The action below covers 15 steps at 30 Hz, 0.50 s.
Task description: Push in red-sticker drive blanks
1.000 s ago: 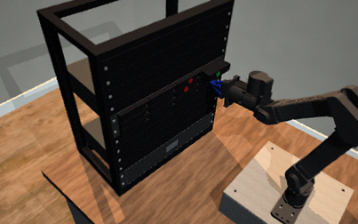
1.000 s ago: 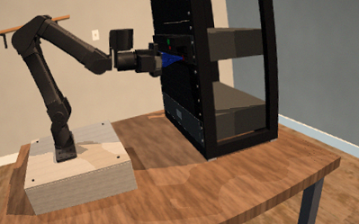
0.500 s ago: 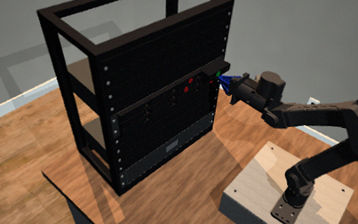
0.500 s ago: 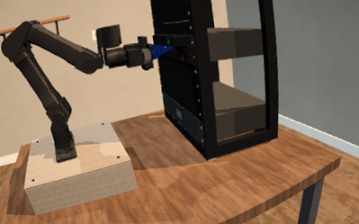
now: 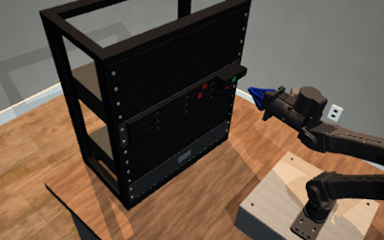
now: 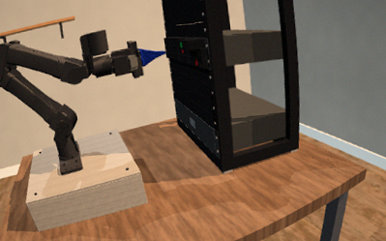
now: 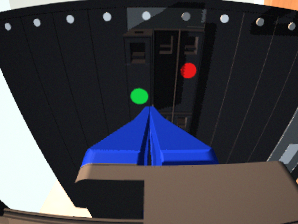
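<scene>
A black open-frame rack point(image 5: 156, 83) stands on the wooden table. Its front holds a row of drive blanks. One blank with a green sticker point(image 5: 234, 78) sticks out at the right end. Blanks with red stickers point(image 5: 204, 86) point(image 5: 199, 96) point(image 5: 227, 87) sit beside it. My gripper point(image 5: 255, 93) has blue fingers, is shut and empty, and hangs a short way off the rack's front, apart from it. In the side view the gripper tip point(image 6: 160, 54) points at the blank row, with a small gap. In the wrist view the fingertips point(image 7: 149, 111) sit just below the green sticker point(image 7: 139, 96); a red sticker point(image 7: 189, 70) is up to the right.
The arm's base stands on a grey block point(image 5: 305, 218) at the table's right. The rack has two inner shelves point(image 6: 250, 44) point(image 6: 256, 119). The table edge point(image 6: 273, 210) runs close behind the rack's foot.
</scene>
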### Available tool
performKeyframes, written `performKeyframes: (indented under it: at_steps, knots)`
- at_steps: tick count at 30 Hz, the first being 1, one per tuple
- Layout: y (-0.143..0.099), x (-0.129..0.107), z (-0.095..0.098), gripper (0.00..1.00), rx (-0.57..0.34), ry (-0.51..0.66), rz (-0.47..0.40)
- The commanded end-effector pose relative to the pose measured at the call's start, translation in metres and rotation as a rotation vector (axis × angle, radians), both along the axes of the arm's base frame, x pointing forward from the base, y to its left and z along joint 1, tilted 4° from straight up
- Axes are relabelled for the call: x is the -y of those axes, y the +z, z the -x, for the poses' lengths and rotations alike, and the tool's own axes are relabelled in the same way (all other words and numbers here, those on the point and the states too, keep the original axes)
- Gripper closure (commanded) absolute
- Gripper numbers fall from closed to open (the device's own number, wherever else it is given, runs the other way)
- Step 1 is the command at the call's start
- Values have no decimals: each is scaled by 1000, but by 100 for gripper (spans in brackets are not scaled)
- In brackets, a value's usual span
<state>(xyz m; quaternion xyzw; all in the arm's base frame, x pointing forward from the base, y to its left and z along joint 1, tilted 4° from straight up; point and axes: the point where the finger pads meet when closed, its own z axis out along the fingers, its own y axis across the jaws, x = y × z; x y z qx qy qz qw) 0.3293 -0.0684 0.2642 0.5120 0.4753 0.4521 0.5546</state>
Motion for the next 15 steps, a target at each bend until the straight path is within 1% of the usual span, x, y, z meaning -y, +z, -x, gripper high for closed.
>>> performKeyframes:
  at_steps: [1, 3, 5, 6, 8, 10, 12, 15]
  knots:
    - [-3, -1, 11, 100, -32, 8, 4]
    - [-3, -1, 11, 100, -32, 8, 4]
    - [-11, -2, 13, 100, -47, 8, -1]
    - [-11, -2, 14, 100, -47, 8, -1]
    - [-2, -2, 14, 100, -30, 8, 5]
    - [-1, -3, 14, 100, -27, 10, 5]
    - [-10, -2, 15, 100, -45, 8, 0]
    - [-14, -3, 19, 100, -47, 8, -1]
